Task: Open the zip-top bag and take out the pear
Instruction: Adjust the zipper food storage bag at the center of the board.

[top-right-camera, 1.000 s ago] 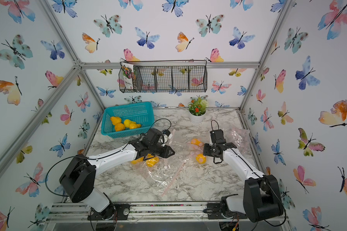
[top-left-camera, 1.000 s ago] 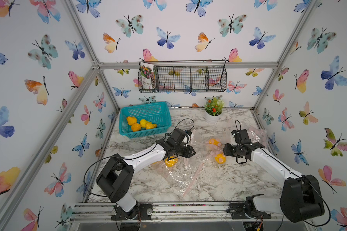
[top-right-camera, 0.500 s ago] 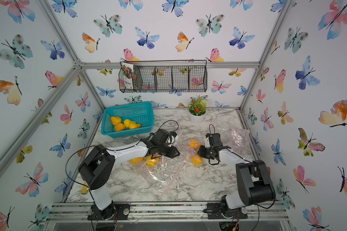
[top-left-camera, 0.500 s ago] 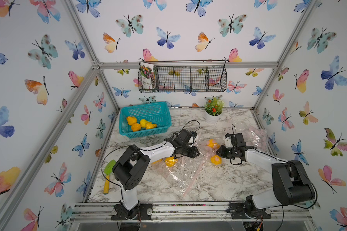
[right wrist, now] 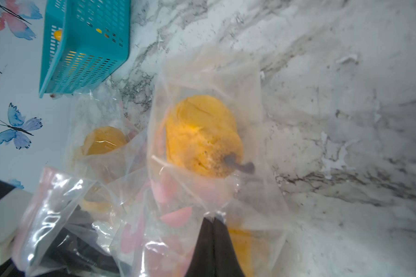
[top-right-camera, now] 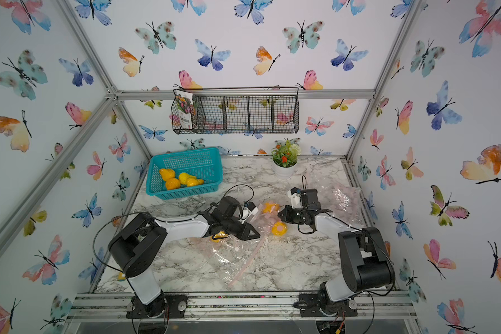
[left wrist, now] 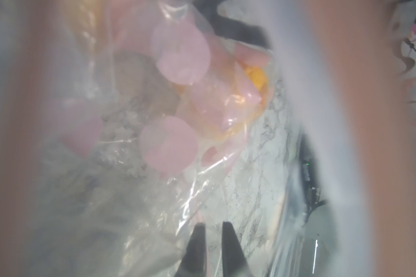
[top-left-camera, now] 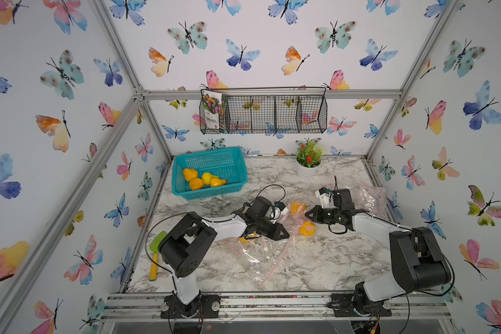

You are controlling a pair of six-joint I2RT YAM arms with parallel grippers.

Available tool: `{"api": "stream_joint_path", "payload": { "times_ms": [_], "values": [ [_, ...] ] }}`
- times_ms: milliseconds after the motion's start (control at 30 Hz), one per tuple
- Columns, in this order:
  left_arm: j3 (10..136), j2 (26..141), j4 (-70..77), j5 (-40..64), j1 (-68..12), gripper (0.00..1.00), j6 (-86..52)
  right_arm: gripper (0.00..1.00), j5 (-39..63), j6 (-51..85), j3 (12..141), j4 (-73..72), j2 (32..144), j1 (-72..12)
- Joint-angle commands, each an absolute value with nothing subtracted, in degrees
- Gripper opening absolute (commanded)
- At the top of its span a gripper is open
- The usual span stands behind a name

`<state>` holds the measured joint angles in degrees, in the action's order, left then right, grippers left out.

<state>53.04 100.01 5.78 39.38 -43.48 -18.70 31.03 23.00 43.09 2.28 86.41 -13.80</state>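
Bag (right wrist: 216, 72) now pinched by closed right tool (right wrist: 213, 219).

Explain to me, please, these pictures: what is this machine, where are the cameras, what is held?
The machine is a left arm and a right arm, each with a two-finger gripper. Two pictures look down from overhead; two come from wrist cameras. On the marble table: a teal basket of yellow fruit, a potted plant, a toy shovel and clear bags. The right gripper is shut on a zip-top bag holding a pear; the left gripper is slightly open and holds nothing.
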Motion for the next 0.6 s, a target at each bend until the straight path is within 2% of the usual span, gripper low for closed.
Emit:
{"api": "stream_joint_path", "payload": {
  "times_ms": [0,200,367,567],
  "values": [
    [49.98,92.85,12.39,44.49,-41.57,0.08,-18.44,0.02,29.9,20.34,45.84,5.16,83.84,-13.99],
    [46.6,84.27,14.37,43.87,-39.02,0.0,-19.58,0.03,20.97,19.67,45.81,10.79,83.57,-13.97],
    [45.56,77.21,14.88,43.67,-38.19,0.0,-19.33,0.03,8.31,21.29,45.89,15.44,84.24,-14.02],
    [42.72,70.36,16.79,39.62,-36.57,0.0,-21.29,0.03,2.83,22.5,48.3,16.7,80.25,-14.02]
  ]
}}
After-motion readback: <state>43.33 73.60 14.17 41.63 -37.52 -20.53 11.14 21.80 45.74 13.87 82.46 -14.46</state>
